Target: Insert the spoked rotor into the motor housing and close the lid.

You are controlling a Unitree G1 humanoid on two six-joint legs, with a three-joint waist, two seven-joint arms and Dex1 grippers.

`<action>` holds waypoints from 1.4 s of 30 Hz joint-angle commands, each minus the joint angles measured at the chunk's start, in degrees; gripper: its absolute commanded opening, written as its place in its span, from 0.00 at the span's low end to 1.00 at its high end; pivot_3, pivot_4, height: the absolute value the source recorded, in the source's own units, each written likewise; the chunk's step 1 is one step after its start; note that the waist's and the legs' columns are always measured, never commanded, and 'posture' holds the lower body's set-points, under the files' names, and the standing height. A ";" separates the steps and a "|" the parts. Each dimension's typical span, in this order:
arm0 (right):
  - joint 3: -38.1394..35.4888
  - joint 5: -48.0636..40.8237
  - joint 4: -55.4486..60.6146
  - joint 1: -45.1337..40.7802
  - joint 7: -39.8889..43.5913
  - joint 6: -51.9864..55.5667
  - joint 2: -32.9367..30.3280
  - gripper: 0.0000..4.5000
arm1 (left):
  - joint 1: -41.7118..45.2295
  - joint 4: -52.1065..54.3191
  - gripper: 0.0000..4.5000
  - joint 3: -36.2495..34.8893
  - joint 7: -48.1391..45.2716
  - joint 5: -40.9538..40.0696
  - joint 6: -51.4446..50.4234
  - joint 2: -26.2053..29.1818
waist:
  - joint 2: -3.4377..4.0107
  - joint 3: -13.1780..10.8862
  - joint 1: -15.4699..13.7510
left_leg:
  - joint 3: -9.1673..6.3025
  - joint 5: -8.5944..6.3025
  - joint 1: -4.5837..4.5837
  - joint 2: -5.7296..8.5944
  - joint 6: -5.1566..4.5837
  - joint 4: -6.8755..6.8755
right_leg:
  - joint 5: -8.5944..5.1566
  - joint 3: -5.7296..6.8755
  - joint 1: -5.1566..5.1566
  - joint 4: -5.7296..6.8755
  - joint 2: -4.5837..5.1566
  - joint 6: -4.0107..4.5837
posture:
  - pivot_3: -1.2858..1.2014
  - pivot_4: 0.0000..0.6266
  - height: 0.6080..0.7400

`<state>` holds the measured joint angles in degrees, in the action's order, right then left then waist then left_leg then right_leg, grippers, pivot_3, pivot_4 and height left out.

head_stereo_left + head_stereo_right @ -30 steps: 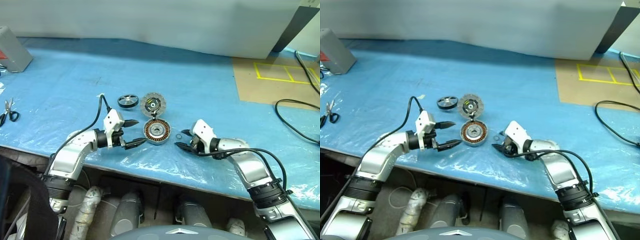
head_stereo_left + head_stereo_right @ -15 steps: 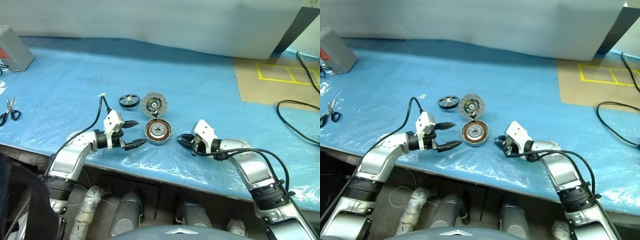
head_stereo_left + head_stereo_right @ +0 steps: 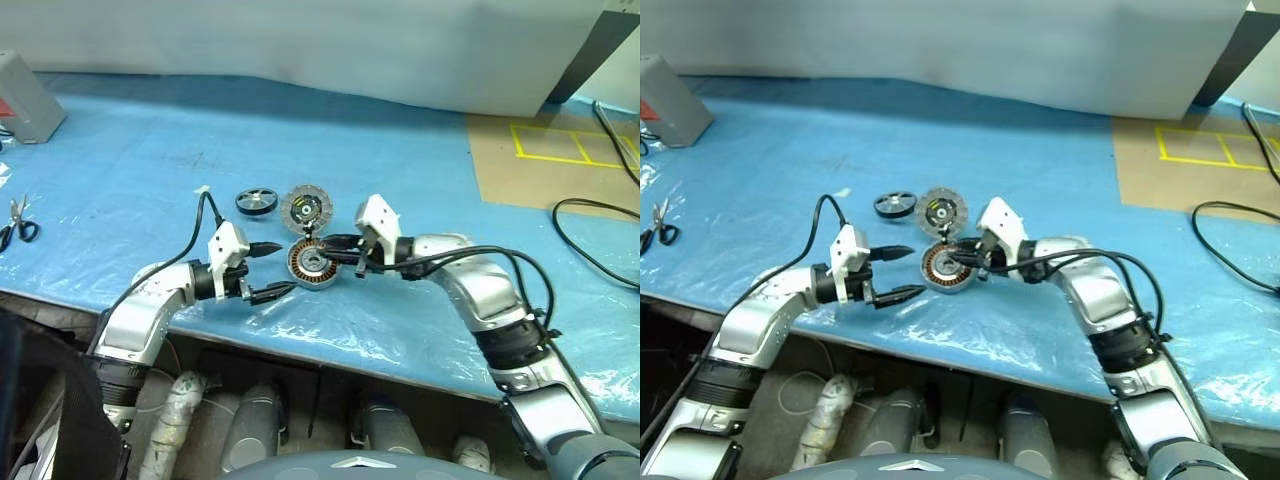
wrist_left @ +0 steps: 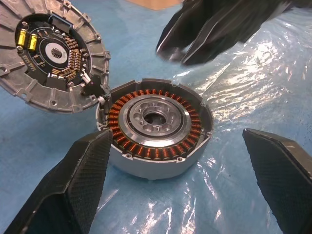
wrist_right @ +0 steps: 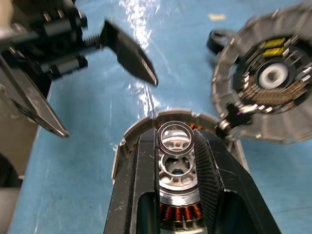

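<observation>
A small metal ring (image 5: 176, 138) is being held over the open motor housing (image 3: 314, 262) by the closed right gripper (image 5: 176, 146), left gripper (image 3: 263, 269) spread beside it; spoked rotor (image 3: 256, 201) lying unfetched behind, lid (image 3: 306, 208) open; seating is judged next.

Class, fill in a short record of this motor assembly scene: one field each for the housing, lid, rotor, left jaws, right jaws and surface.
motor housing: open, copper windings showing, standing on the sheet
lid: lying open beside the housing, joined at one edge, inner face up
spoked rotor: flat on the sheet, apart from the housing, not yet inserted
left gripper: jaws wide open, either side of the housing, not touching
right gripper: jaws shut on a small metal ring, above the housing's centre
blue plastic sheet: covers the table
</observation>
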<state>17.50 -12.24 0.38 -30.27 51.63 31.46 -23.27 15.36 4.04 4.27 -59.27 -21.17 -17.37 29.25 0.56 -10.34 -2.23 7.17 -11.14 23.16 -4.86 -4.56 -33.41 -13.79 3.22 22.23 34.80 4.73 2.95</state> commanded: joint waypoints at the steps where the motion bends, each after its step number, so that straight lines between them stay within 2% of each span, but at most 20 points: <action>1: 0.02 0.27 -1.87 -2.14 1.20 -3.10 0.92 0.14 | -0.14 4.66 1.00 -0.58 1.52 -0.97 -1.70 0.58 | 0.00 0.00 -0.02 | 0.00 0.00 0.01 0.00 -0.01 0.00 | 0.00 0.00 0.01 0.00 0.00 0.00 | 0.52 0.24 1.00; 4: -1.04 -0.96 -2.47 -2.93 1.92 -2.93 1.86 0.14 | -0.64 6.08 1.00 -1.08 2.22 -1.29 -2.78 1.03 | 0.00 0.00 0.04 | 0.00 0.01 0.00 0.00 -0.03 0.00 | 0.00 0.00 0.00 0.00 0.00 0.00 | 0.52 0.24 1.00; 14: 1.52 2.80 -5.26 -1.76 2.88 -6.30 1.17 0.14 | -0.83 7.68 1.00 -0.92 3.50 -1.82 -4.69 1.21 | 0.00 0.00 0.04 | 0.00 0.06 -0.04 -0.03 -0.04 0.00 | 0.00 0.00 -0.02 0.03 -0.03 0.01 | 0.52 0.24 1.00; 42: 2.44 5.83 -8.30 -1.44 2.11 -8.74 2.29 0.14 | -2.30 2.89 1.00 0.28 1.93 0.13 0.73 0.79 | 0.00 0.00 0.04 | 0.00 0.07 -0.08 -0.03 -0.06 -0.02 | 0.01 0.00 -0.04 0.07 -0.03 0.02 | 0.52 0.24 1.00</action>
<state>19.44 -6.94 -7.80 -31.87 53.68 23.25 -21.15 13.26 6.38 4.56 -57.00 -21.13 -17.96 29.95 0.56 -10.34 -2.19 7.18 -11.07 23.08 -4.89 -4.61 -33.44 -13.78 3.22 22.19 34.87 4.70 2.97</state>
